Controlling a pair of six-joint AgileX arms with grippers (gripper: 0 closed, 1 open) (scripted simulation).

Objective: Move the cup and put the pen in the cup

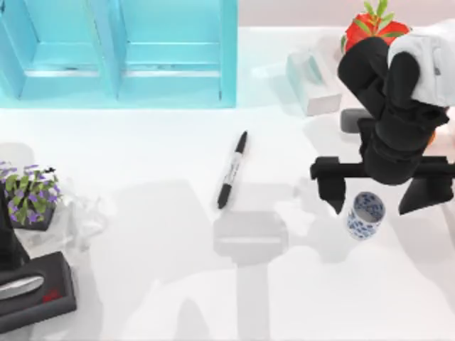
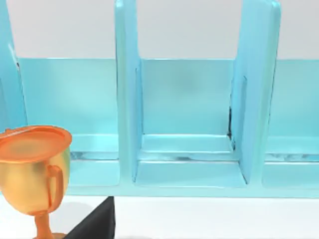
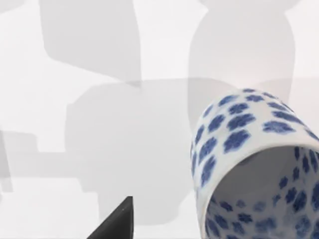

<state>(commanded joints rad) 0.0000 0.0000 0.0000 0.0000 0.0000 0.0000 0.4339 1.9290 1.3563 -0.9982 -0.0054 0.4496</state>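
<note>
Blue-patterned cup (image 1: 366, 214) upright, hollow bare

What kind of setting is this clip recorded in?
Probably a rendered white desk or tabletop with office-like clutter: a turquoise shelf rack, a pen, a cup and a potted plant. The right gripper hangs open over the cup.

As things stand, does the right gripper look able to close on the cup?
Probably yes. In the top view the right gripper hangs open directly over the upright cup, one finger either side of it, and nothing stands between them. The pen lies well clear.
</note>
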